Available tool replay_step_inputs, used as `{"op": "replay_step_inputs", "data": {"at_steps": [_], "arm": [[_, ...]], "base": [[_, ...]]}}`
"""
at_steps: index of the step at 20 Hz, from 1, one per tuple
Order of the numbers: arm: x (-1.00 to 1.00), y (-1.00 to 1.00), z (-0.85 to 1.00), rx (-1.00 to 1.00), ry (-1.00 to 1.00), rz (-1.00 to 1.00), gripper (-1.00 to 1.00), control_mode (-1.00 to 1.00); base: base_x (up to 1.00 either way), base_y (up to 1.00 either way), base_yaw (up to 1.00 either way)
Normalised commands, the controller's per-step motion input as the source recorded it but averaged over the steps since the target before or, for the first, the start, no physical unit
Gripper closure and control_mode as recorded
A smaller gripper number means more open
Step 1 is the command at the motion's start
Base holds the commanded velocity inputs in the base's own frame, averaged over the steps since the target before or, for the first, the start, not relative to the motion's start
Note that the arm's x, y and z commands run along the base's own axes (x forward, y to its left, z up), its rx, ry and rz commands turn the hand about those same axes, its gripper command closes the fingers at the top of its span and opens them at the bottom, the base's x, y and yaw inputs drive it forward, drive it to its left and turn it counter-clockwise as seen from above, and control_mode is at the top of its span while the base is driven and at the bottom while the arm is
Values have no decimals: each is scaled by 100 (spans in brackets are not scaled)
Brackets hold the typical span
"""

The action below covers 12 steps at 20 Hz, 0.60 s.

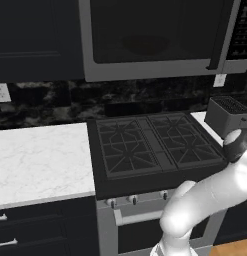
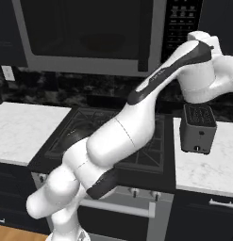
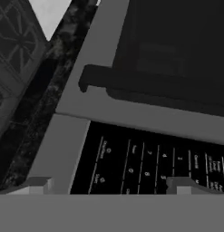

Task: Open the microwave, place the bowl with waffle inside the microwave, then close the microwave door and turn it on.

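Gripper with jaws wide apart, holding nothing, close in front of the microwave's black button panel. Fingertips low in the hand view, one over the grey frame edge beside the panel, the other over the button rows; touching or just short of them, hard to tell. Long black door handle just beyond the panel, lying crosswise in the rolled hand view.

Microwave mounted above the stove, microwave door shut. Behind the dark glass, a faint round shape, likely the bowl, though too dim to make out what lies in it.

Grey slotted toaster on the white counter right of the stove, upright, slots dark. White arm reaching up across the stove toward the microwave's right side. Burner grates bare. More white marble counter left of the stove.
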Motion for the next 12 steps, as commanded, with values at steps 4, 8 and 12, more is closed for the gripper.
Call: {"op": "replay_step_inputs", "data": {"at_steps": [4, 8, 12], "arm": [[-47, 37, -98, -27, -74, -41, -100, -100], [23, 100, -91, -9, -55, -17, -100, -100], [63, 82, -47, -1, -17, -4, -100, -100]], "base": [[0, 0, 0], [0, 0, 0], [0, 0, 0]]}}
